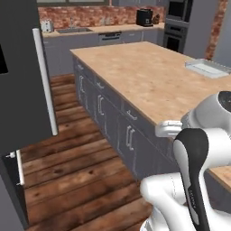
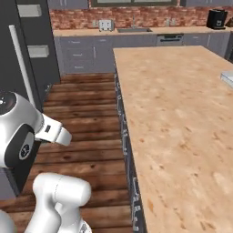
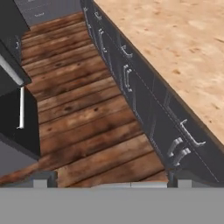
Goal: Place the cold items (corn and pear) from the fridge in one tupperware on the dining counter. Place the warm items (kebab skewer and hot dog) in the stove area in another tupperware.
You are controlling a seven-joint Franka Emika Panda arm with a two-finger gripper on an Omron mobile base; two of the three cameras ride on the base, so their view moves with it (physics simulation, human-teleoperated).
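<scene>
1. The long, wide light wood-grain dining counter point(image 1: 149, 76) is stretching away from the robot on dark grey cabinet fronts with silver handles; in the right base view its top point(image 2: 177, 118) is taking up the right half, and in the hand view it point(image 3: 183, 52) is running along the upper right.
2. The tall dark grey fridge point(image 1: 18, 81) is standing at the left, across the floor from the counter, with its silver bar handle point(image 1: 45, 81) running upright along its edge; in the right base view the fridge point(image 2: 22, 59) is sitting at the far left, behind the arm.
3. The dark brown plank wooden floor point(image 1: 76, 167) is lying between the fridge and the counter cabinets.
4. The white robot arm with dark joints point(image 1: 194, 171) is rising at the lower right of the left base view, close to the near corner of the counter.
5. The shallow clear rectangular tupperware tray point(image 1: 206, 67) is resting on the far right part of the counter top, well apart from the fridge.
6. The black coffee machine point(image 1: 144, 17) is standing on the back kitchen worktop against the red brick wall.
7. The two-finger gripper point(image 3: 109, 179) is pointing down over the floor beside the cabinet fronts, its small dark tips point(image 3: 41, 178) standing wide apart, released and with nothing between them.
</scene>
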